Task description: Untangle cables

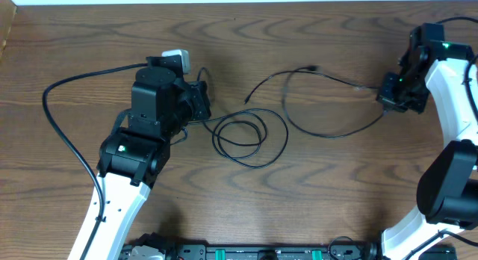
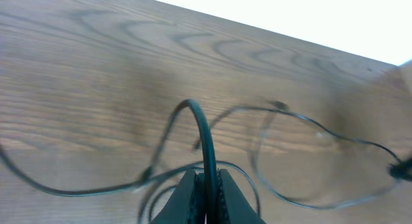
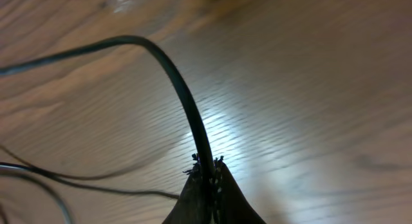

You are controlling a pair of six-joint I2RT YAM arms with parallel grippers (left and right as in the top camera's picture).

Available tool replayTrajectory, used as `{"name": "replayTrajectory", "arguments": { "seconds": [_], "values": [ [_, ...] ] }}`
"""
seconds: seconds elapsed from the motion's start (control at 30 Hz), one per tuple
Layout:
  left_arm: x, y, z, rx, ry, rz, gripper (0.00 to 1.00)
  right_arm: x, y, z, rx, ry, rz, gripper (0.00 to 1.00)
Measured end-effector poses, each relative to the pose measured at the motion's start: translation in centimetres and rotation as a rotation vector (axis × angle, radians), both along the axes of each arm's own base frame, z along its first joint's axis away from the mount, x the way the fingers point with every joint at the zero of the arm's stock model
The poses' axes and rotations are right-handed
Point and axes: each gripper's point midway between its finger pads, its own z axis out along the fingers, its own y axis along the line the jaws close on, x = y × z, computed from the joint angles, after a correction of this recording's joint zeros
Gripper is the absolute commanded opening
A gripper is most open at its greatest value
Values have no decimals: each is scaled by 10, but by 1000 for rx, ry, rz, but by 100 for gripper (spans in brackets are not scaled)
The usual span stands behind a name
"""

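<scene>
A black cable [image 1: 250,137] lies in a loose coil at the table's middle. My left gripper [image 1: 200,103] is shut on one end of it, just left of the coil. In the left wrist view the black cable [image 2: 205,141] arches up from between the shut jaws [image 2: 206,185]. A thinner dark grey cable [image 1: 328,133] makes a wide loop to the right, with a small plug end [image 1: 311,68] at the far side. My right gripper [image 1: 388,96] is shut on it at the loop's right end. In the right wrist view the cable [image 3: 174,76] rises from the shut jaws [image 3: 207,172]. The two cables lie just apart near the middle.
A thick black robot wire [image 1: 56,122] curves over the table at the left, beside the left arm [image 1: 134,152]. The right arm [image 1: 452,81] stands along the right edge. The table's far edge [image 1: 239,3] runs along the top, and a black rail [image 1: 254,252] along the front.
</scene>
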Motion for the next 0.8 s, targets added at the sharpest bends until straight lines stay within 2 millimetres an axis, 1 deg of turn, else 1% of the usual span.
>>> {"name": "replayTrajectory", "arguments": {
  "seconds": [0.23, 0.33, 0.37, 0.4, 0.43, 0.5, 0.53, 0.57, 0.63, 0.7, 0.77, 0.8],
  "values": [
    [5, 17, 0, 55, -16, 83, 9, -24, -42, 2, -188, 89, -159, 1],
    [6, 20, -1, 64, -17, 99, 9, -23, -47, 2, -209, 81, -195, 1],
    [6, 20, -1, 63, -13, 104, 12, -18, -43, 2, -186, 63, -194, 1],
    [5, 21, -2, 66, -10, 106, 24, -16, -41, 1, -175, 53, -193, 1],
    [4, 21, -4, 71, -3, 106, 32, -9, -35, 1, -140, 29, -168, 1],
    [1, 23, -8, 78, 19, 110, 47, 4, -21, 0, -73, -18, -109, 1],
    [0, 23, -10, 77, 29, 113, 52, 8, -15, 0, -51, -33, -84, 1],
    [-2, 24, -13, 85, 41, 113, 58, 15, -5, 1, -15, -62, -38, 1],
    [-4, 26, -16, 89, 58, 119, 65, 25, 8, 3, 26, -101, 20, 1],
    [-7, 27, -21, 96, 80, 123, 68, 37, 20, 5, 53, -153, 70, 1],
    [-8, 27, -24, 98, 93, 124, 70, 49, 26, 9, 69, -204, 103, 1],
    [-7, 27, -25, 98, 98, 125, 73, 53, 27, 10, 71, -223, 110, 1]
  ]
}}
